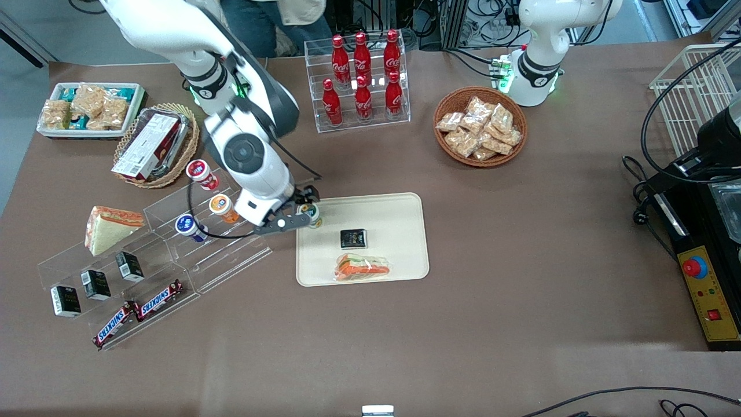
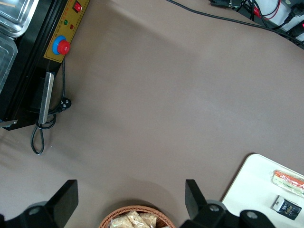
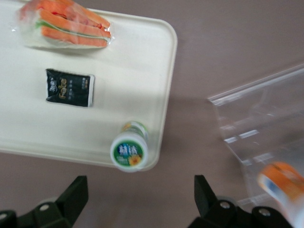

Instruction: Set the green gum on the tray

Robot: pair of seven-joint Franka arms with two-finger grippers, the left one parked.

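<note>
Green gum point(image 3: 129, 151) stands on the tray point(image 3: 142, 71) at its corner, well below the wide, empty claw point(image 3: 137, 209). Best practice was to lift the claw straight up, since a sideways brush would have toppled the canister off the rim.

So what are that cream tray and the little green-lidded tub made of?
Both look like plastic. The tray is matte cream with a moulded rounded rim. The green gum, standing on the tray's corner, has a glossy printed lid. The pincer hangs open above it.
</note>
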